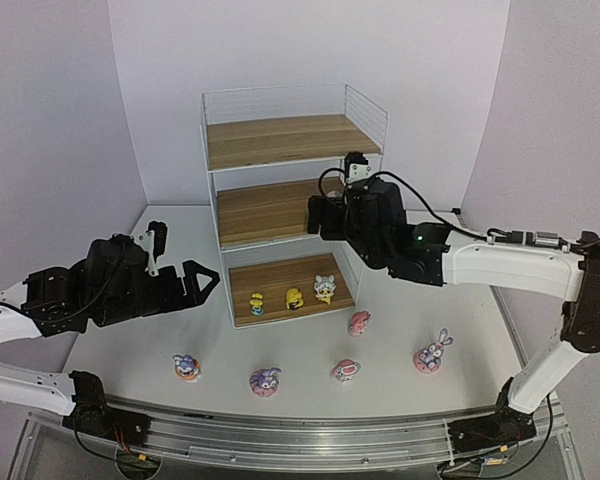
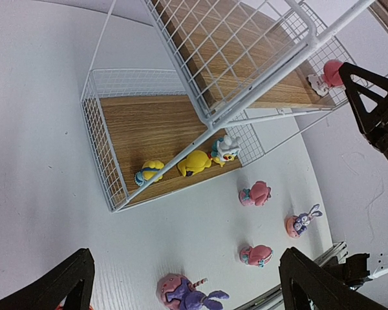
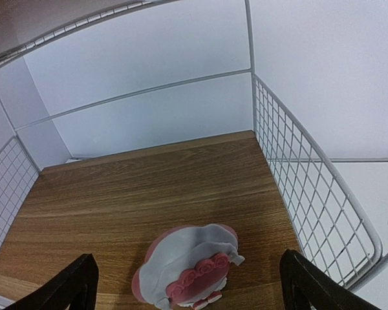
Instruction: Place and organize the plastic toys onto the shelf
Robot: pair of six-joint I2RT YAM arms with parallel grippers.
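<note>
Soft, even light filled the scene, casting only faint shadows on the white table (image 1: 400,330); wide-angle lenses bowed the shelf (image 1: 280,140) wires toward frame edges.

Cannot see the right fingers (image 3: 71,287) from above, hidden behind their own wrist (image 1: 375,215), nor the pink toy (image 3: 191,265) on the middle board (image 3: 149,187). Faces away in the right wrist view, so no face to read. Half masked by wire (image 2: 313,45) in the left wrist view. Cut by that view's bottom edge: bunny (image 2: 187,294), left fingers (image 2: 313,278). Cropped at its top: shelf (image 2: 246,58). Cannot name the red scrap (image 2: 70,303) at one finger's edge. Too small from above to tell faces on the bottom board's (image 1: 280,275) three toys (image 1: 293,298).
</note>
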